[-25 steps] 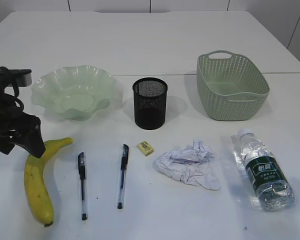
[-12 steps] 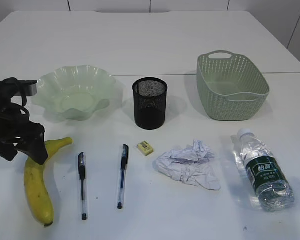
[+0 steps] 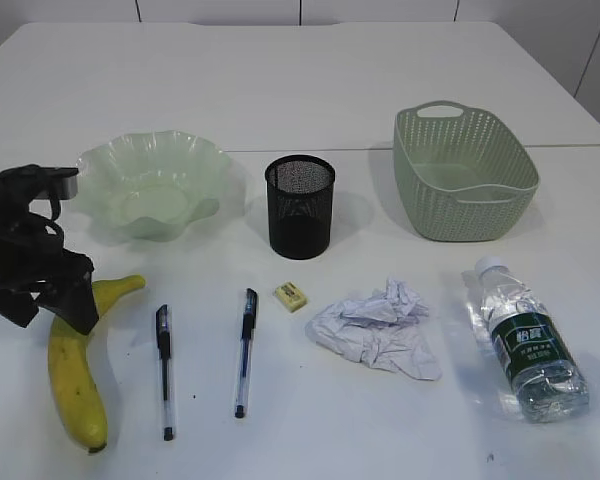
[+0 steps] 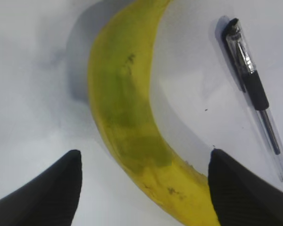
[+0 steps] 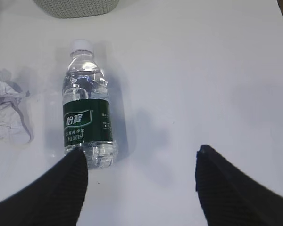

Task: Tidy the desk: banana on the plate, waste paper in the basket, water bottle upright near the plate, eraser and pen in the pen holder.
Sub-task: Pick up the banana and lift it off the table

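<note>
The long curved yellow banana (image 4: 132, 127) is seen lying between the wide-open, empty left pincer's (image 4: 144, 181) black fingertips (image 4: 52, 193) on the white counter (image 4: 33, 56).

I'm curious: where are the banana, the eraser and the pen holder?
banana (image 3: 72, 372): exterior view, middle of its body.
eraser (image 3: 290, 295): exterior view, its top face.
pen holder (image 3: 300, 222): exterior view, its mesh wall.

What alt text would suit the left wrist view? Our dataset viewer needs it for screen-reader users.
A yellow banana lies on the white desk, framed between the two open black fingers of the left gripper, which does not touch it. A clear pen with a black cap lies to the banana's right.
</note>
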